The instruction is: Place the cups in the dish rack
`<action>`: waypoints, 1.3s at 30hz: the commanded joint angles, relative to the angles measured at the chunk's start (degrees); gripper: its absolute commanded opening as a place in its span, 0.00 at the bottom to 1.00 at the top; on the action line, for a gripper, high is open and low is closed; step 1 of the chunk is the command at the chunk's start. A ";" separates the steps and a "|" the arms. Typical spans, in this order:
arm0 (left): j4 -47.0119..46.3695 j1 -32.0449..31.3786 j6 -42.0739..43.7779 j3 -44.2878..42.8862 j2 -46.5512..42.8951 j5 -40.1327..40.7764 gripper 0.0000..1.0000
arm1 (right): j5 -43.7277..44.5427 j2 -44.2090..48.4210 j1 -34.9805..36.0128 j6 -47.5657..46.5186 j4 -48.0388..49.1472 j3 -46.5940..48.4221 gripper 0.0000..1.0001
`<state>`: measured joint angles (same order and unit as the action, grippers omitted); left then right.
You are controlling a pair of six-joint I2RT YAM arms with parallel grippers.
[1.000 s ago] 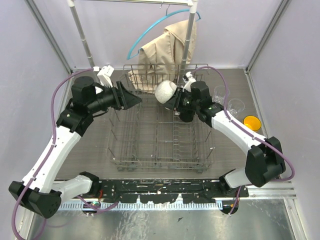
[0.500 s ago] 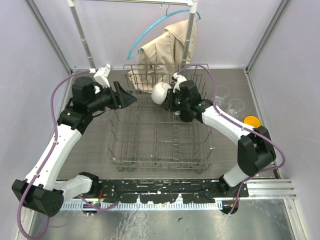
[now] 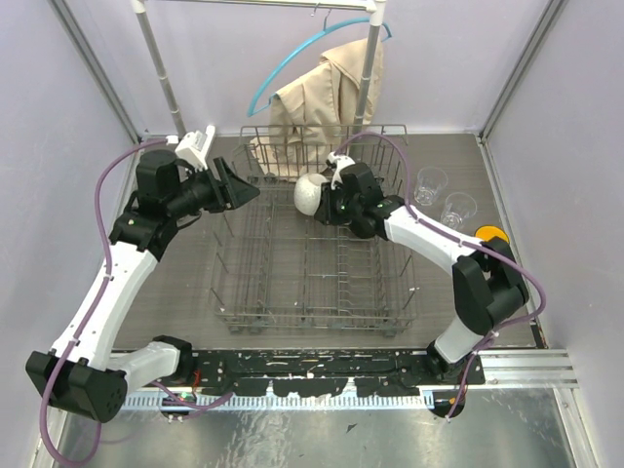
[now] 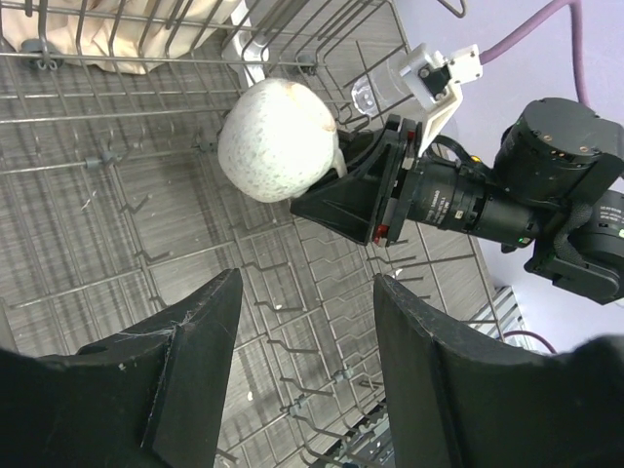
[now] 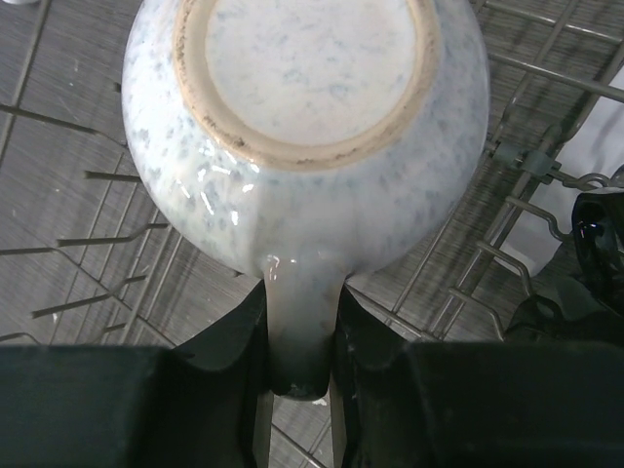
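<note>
My right gripper is shut on the handle of the round-bellied white mug and holds it upside down over the far part of the grey wire dish rack. The right wrist view shows the mug's base and its handle pinched between my fingers. The left wrist view shows the mug above the rack's tines. My left gripper is open and empty at the rack's far left corner. Two clear glass tumblers and a yellow mug stand right of the rack. The black mug is partly in view.
A clothes rail stands at the back with a beige garment on a blue hanger, hanging just behind the rack. Pale lavender walls close in both sides. A black strip runs along the near edge.
My right gripper has lowered the white mug over the rack. My left gripper has drawn back a little to the left.
</note>
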<state>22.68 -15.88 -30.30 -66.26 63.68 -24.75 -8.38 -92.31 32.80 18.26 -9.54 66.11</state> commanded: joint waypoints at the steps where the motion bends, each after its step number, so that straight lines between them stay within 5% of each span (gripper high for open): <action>1: -1.71 0.25 -0.37 1.53 -0.63 -0.47 0.63 | 1.26 0.13 0.68 -2.42 7.24 4.44 0.00; 39: -3.54 0.78 -1.34 4.46 -2.18 -0.59 0.63 | 7.27 -9.49 4.34 -7.10 -0.18 4.21 0.00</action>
<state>21.26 -15.25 -31.53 -62.46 63.13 -24.95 0.67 -101.60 36.60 12.12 -10.87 69.52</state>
